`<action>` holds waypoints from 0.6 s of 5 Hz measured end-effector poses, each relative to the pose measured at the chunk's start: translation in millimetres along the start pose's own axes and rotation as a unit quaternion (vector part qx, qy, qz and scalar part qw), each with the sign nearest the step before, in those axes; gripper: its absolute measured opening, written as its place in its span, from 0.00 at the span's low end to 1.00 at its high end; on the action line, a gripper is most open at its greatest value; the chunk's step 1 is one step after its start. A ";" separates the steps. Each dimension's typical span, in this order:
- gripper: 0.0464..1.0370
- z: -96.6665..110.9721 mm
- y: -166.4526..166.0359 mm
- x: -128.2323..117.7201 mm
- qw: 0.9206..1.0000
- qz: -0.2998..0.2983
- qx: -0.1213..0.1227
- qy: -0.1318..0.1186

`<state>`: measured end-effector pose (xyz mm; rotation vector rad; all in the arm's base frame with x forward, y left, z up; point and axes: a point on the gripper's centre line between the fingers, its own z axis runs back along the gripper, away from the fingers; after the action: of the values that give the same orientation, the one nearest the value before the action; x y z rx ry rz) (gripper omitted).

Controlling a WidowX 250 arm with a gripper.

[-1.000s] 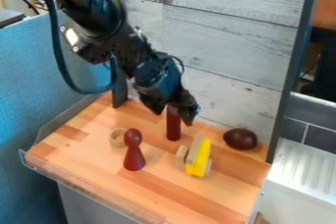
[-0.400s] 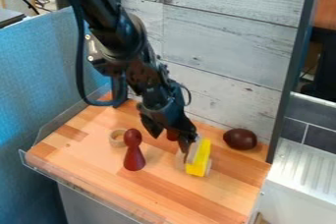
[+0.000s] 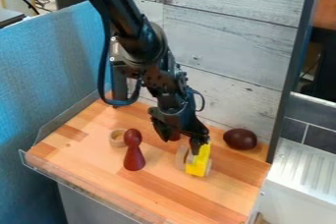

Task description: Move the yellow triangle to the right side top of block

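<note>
Found the claw (image 3: 181, 147) wide, with prongs well apart and nothing held between. Logged the triangle (image 3: 199, 165) at the right-hand part of the board (image 3: 164, 198), low and slightly right of the claw in view, with the upper end right under the nearest fingertip (image 3: 195, 152). Couldn't tell whether touching or just above. Read the long axis as steep, running up and down the view with the top leaning a bit right. Had only one arm (image 3: 141, 36) to pick from, so nearest by default. Judged a small shift to the lower right as needed, then a squeeze across the short width, with some risk of catching the wood alongside. Counted one triangle, one claw, one arm. Counted two pale wood bits tight by the triangle: one block (image 3: 182, 157) left, one second block (image 3: 209, 167) right, maybe more in between. Also counted one pawn (image 3: 134, 155), one ring (image 3: 117, 138), one egg (image 3: 240, 139), and one red peg (image 3: 175, 136), mostly hidden behind the claw.
</note>
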<state>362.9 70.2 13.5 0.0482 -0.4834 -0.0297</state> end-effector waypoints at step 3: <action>0.96 1.2 -9.2 14.6 1.000 0.021 -0.003 -0.001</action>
<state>375.1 60.4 20.8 0.0328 -0.4868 0.0095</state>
